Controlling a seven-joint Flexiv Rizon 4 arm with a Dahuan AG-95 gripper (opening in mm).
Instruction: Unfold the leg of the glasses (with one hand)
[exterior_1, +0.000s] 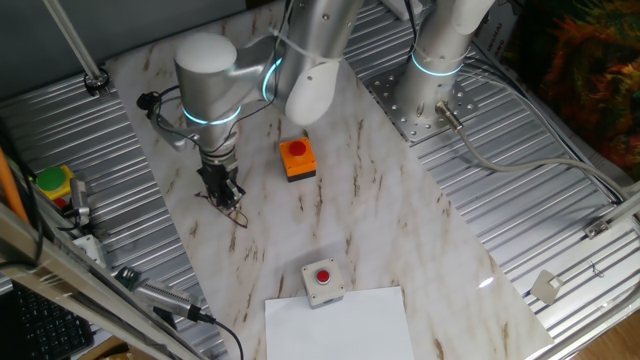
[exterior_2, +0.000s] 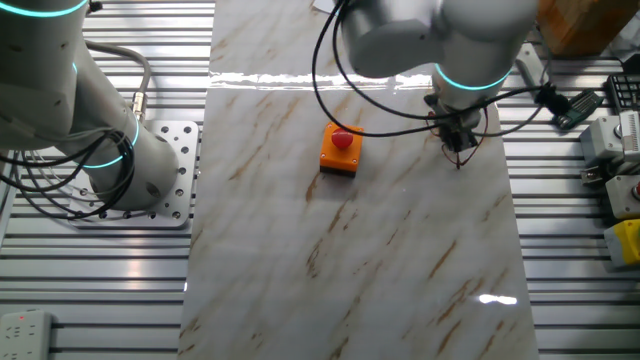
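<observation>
Currently jaws (exterior_1: 226, 196) sit low over the glasses (exterior_1: 232, 210), which lie on the desk (exterior_1: 380, 230) left of the orange button box (exterior_1: 297, 158). Probably positioned to catch a leg; can't tell whether they're closed or gripping anything

Both fixed views look steeply down from opposite ends, sharing the marble table (exterior_1: 360, 230) and orange button box (exterior_1: 297, 158).

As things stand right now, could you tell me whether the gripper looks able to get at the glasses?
Probably yes. The gripper is lowered right onto the glasses on the marble table, with nothing between them; the orange button box stands well aside. Whether the fingers already pinch the frame is too small to tell.
</observation>
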